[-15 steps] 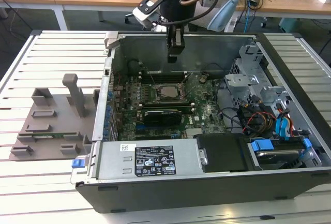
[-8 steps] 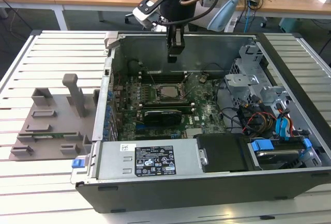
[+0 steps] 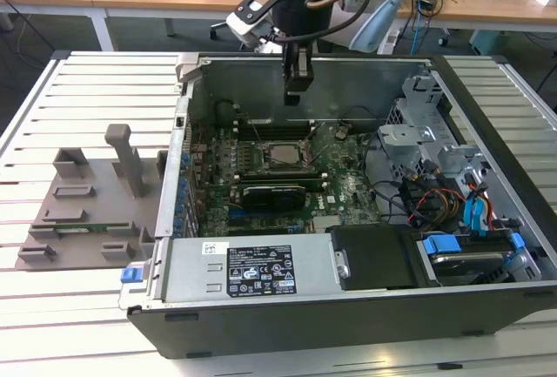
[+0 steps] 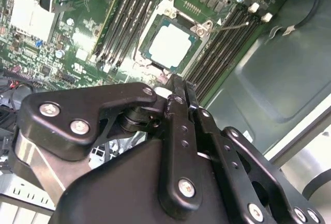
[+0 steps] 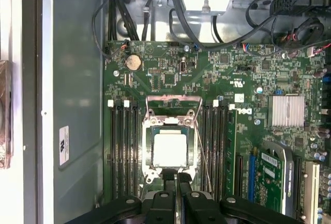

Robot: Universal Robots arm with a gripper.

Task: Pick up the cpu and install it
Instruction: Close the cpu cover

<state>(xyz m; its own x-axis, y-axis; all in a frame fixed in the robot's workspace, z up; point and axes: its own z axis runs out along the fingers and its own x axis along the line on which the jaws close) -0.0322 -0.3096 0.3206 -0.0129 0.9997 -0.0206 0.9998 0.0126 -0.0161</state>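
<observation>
pincer (image 3: 293,97) clenched over the cpu (image 5: 169,149) seated in its socket (image 5: 148,131) between memory slots (image 5: 122,151).

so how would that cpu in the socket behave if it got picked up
Probably stiff: the cpu looks like a flat plate with a metal top. Likely slippery, as that top shines smooth. Unlikely to roll, lying flat in the socket; its thin edges may offer little grip.

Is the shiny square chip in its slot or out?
In. The silver-grey square cpu lies flat inside the metal socket frame; the black gripper hangs above, shut.
</observation>
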